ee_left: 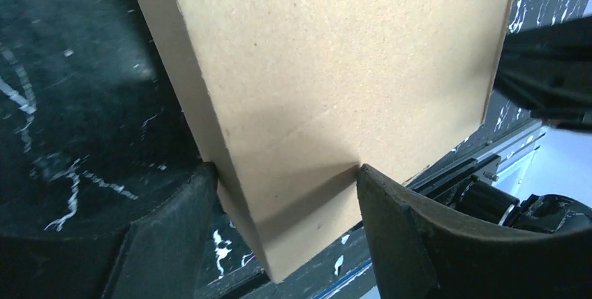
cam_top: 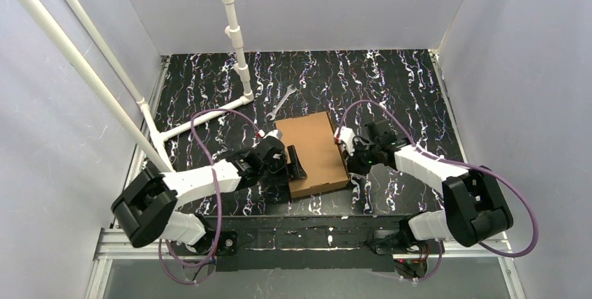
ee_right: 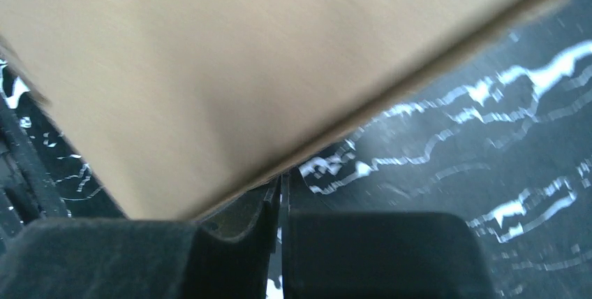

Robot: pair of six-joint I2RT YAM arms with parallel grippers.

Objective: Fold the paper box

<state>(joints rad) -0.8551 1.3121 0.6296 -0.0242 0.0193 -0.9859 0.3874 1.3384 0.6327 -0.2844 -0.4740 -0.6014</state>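
The paper box point(cam_top: 314, 149) lies closed on the black marbled table, a flat brown cardboard mailer with its lid down. My left gripper point(cam_top: 294, 163) is at the box's near left corner. In the left wrist view its fingers straddle that corner point(ee_left: 286, 173): one pad point(ee_left: 188, 208) presses the side wall and the other presses the lid face point(ee_left: 335, 68). My right gripper point(cam_top: 345, 147) is at the box's right edge. Its jaws point(ee_right: 280, 184) are almost together just under the cardboard's edge point(ee_right: 174, 68), and nothing shows in the thin slit between them.
A metal wrench point(cam_top: 281, 102) lies on the table just behind the box. A white pipe frame point(cam_top: 237, 47) stands at the back left, its foot reaching towards the box. Grey walls enclose the table on three sides. The right arm point(ee_left: 551, 68) shows beyond the box.
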